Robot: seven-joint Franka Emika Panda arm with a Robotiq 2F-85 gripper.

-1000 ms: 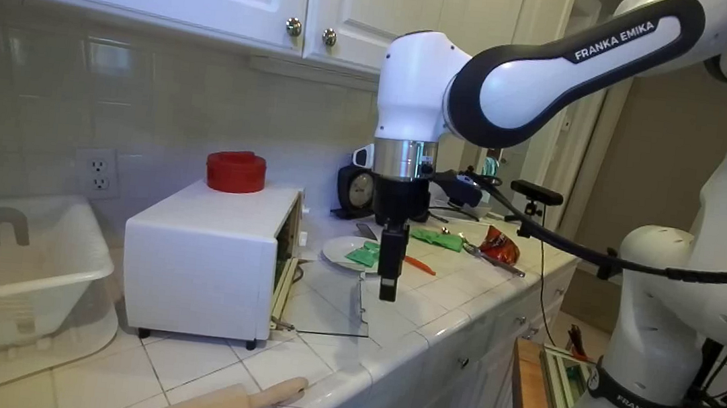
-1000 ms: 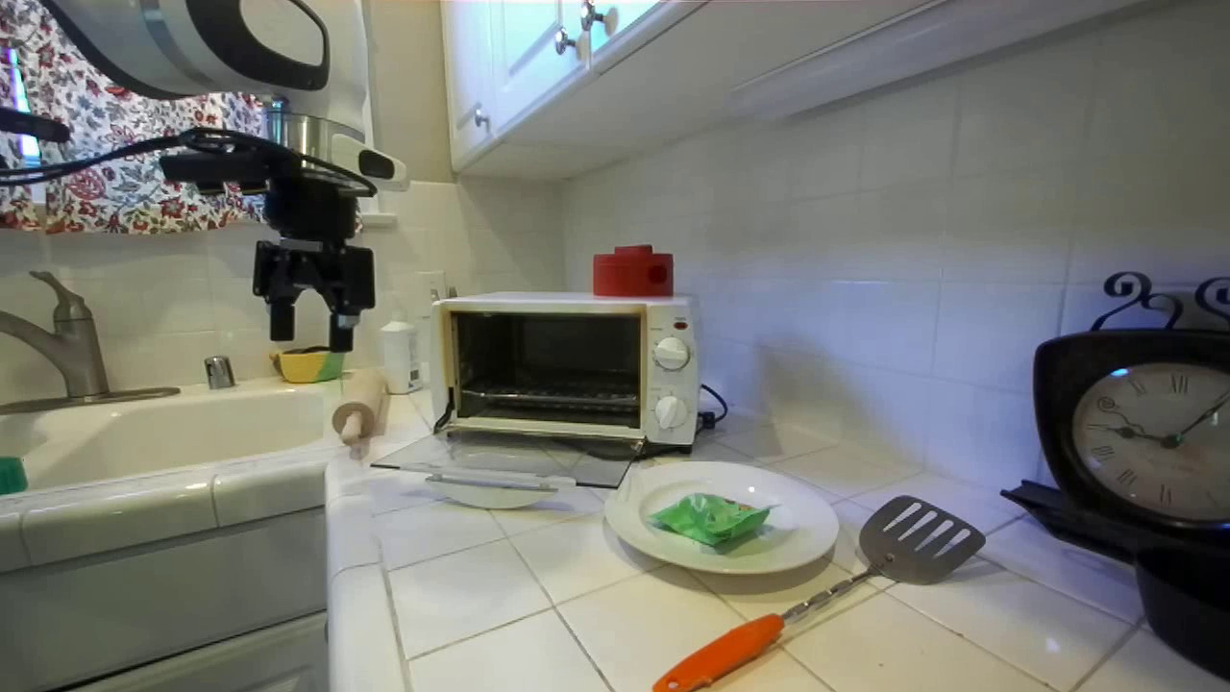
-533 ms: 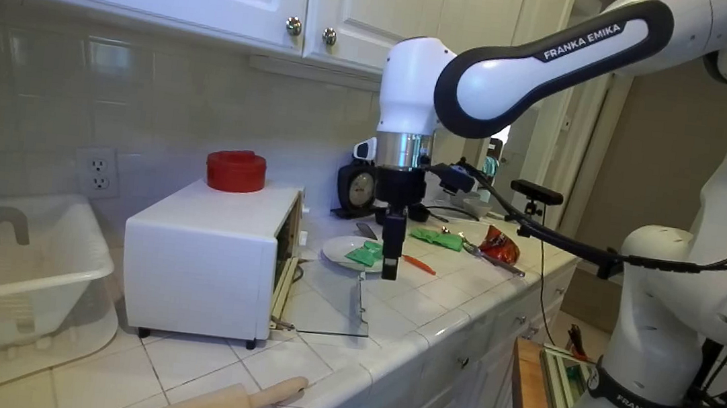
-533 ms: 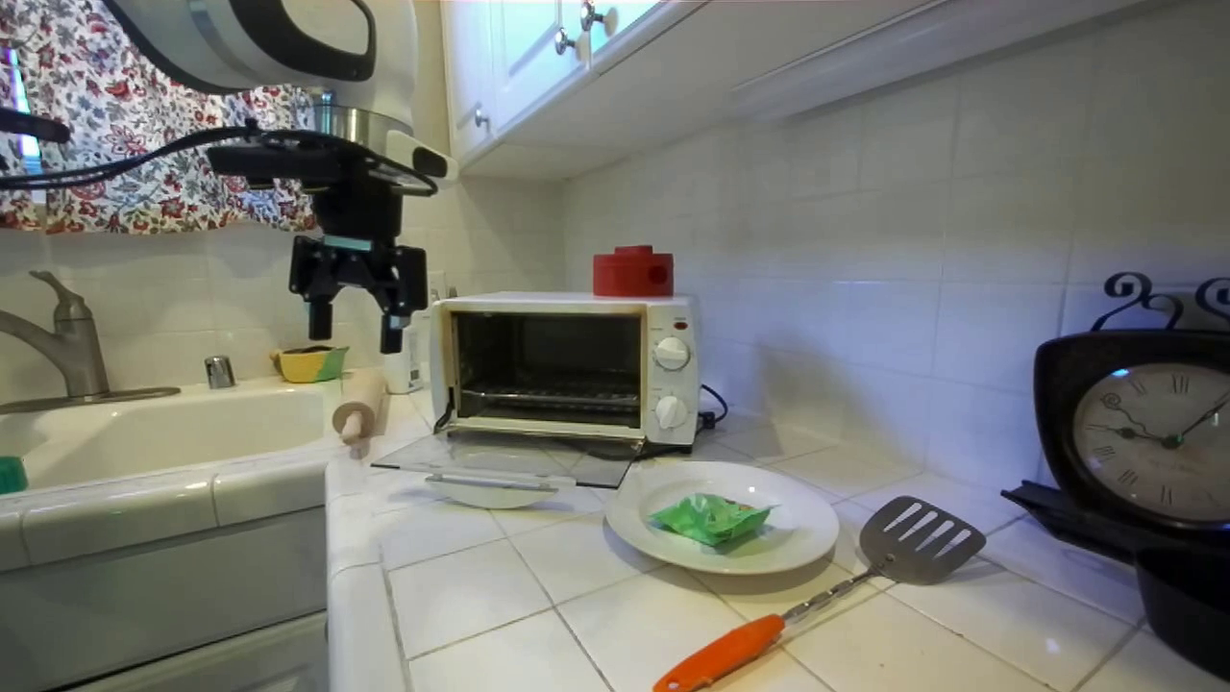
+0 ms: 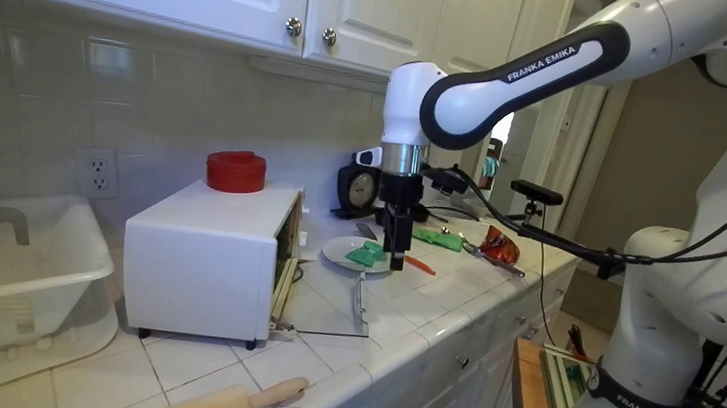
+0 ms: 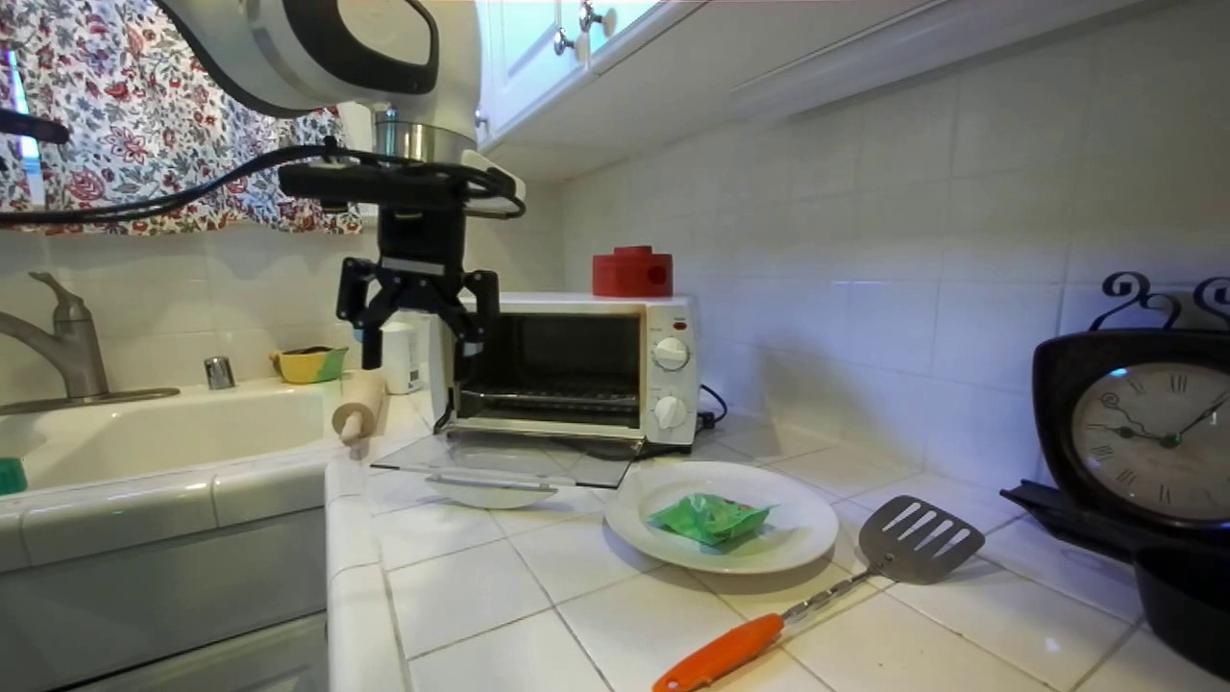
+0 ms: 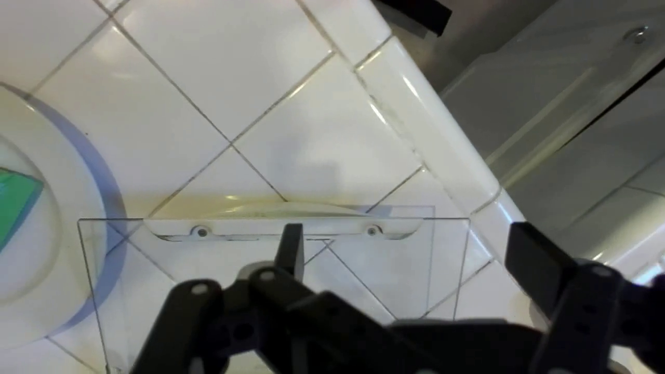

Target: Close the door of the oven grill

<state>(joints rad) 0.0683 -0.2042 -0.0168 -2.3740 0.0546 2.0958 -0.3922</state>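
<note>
The oven grill (image 5: 196, 281) is a white box on the tiled counter. Its front faces out in an exterior view (image 6: 550, 360), with the dark inside showing. The door (image 5: 329, 305) is a clear glass panel, swung down and lying nearly level; it also shows in an exterior view (image 6: 524, 457) and the wrist view (image 7: 171, 259). Its pale handle (image 7: 286, 226) is along the free edge. My gripper (image 6: 421, 354) is open and empty, pointing down above the counter. In the wrist view, one finger (image 7: 291, 244) overlies the handle; the other lies beyond the door's side edge.
A white plate (image 6: 625, 519) with a green packet (image 6: 711, 519) lies beside the door. A spatula (image 6: 725, 654), rolling pin (image 6: 360, 399) and clock (image 6: 1153, 442) are around. A red tub (image 5: 236, 172) sits on the oven. The counter edge (image 7: 441, 119) is close; cabinets hang above.
My gripper has moved rightward and nearer in an exterior view, and away along the counter in the other. Its fingers now show wider apart and turned. The door and oven have not moved.
</note>
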